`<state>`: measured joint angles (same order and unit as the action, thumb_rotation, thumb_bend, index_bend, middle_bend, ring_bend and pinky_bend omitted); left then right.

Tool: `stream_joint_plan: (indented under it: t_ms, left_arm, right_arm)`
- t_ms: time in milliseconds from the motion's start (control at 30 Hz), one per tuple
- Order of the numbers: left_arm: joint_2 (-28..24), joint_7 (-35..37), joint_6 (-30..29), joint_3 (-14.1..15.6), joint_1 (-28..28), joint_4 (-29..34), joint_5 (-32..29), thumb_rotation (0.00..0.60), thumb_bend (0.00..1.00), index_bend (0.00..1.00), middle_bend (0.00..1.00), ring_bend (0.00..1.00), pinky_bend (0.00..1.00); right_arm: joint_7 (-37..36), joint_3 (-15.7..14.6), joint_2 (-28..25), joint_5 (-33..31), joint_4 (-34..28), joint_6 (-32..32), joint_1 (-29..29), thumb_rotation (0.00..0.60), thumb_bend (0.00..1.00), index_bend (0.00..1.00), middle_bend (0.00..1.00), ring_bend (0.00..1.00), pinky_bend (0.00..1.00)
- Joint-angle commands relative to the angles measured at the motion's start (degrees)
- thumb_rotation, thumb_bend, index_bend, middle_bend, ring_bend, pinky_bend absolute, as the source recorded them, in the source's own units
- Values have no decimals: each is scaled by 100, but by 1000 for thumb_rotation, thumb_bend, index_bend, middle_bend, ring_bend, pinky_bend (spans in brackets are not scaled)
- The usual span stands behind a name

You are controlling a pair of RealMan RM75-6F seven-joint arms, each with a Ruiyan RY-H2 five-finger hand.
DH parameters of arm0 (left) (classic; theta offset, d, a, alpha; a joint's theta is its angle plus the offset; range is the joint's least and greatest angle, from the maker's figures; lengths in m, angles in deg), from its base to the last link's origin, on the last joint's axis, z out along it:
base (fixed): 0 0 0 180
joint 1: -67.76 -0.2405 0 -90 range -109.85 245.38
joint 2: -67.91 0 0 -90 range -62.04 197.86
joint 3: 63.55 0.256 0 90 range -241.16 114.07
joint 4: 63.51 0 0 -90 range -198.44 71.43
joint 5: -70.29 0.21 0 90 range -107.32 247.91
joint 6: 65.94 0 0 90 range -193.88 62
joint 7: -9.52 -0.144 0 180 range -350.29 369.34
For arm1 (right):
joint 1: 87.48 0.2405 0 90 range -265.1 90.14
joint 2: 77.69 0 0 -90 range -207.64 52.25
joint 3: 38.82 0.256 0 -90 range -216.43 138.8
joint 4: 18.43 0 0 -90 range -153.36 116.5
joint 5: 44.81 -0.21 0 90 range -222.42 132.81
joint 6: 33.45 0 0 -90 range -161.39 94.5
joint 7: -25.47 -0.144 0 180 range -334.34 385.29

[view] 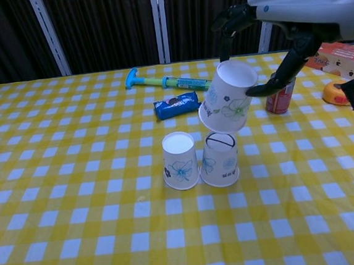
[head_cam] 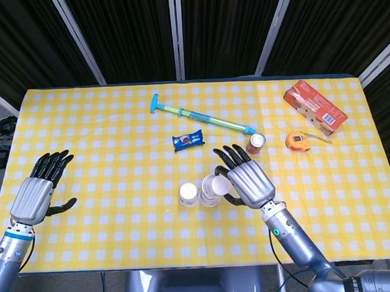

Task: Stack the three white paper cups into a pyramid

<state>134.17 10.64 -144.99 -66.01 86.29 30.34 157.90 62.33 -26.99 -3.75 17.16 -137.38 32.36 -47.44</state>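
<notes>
Two white paper cups stand upside down side by side on the yellow checked table: the left cup (view: 180, 160) (head_cam: 188, 193) and the right cup (view: 220, 158). My right hand (head_cam: 247, 181) (view: 291, 17) holds the third white cup (view: 227, 98) (head_cam: 212, 186) upside down and tilted, in the air just above the right cup. In the head view the held cup hides most of the right cup. My left hand (head_cam: 38, 191) hovers open near the table's left edge, far from the cups, and shows only in the head view.
Behind the cups lie a blue snack packet (view: 177, 104), a long green-and-blue pump (view: 191, 82) and a red can (view: 280, 95). An orange tape measure (view: 339, 91) and a red box (head_cam: 314, 106) sit at the far right.
</notes>
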Motion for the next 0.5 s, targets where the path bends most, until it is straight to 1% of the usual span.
stream_joint_plan:
  t_ms: [33, 167, 300, 500]
  left_arm:
    - [7, 15, 20, -13, -1, -15, -16, 600, 209, 27, 0, 0, 0]
    - [23, -9, 74, -29, 7, -40, -40, 600, 209, 27, 0, 0, 0]
    - [23, -9, 79, -39, 2, -40, -50, 600, 210, 27, 0, 0, 0]
    - [20, 9, 98, -60, -8, -17, -66, 600, 209, 27, 0, 0, 0]
  right_arm:
    - [164, -9, 225, -81, 7, 60, 121, 600, 212, 524, 76, 0, 0]
    - [354, 16, 429, -179, -18, 130, 244, 600, 212, 524, 80, 0, 0]
    - [412, 26, 501, -232, -1, 145, 297, 600, 212, 524, 82, 0, 0]
    - [532, 54, 640, -464, 195, 156, 424, 600, 212, 525, 83, 0, 0]
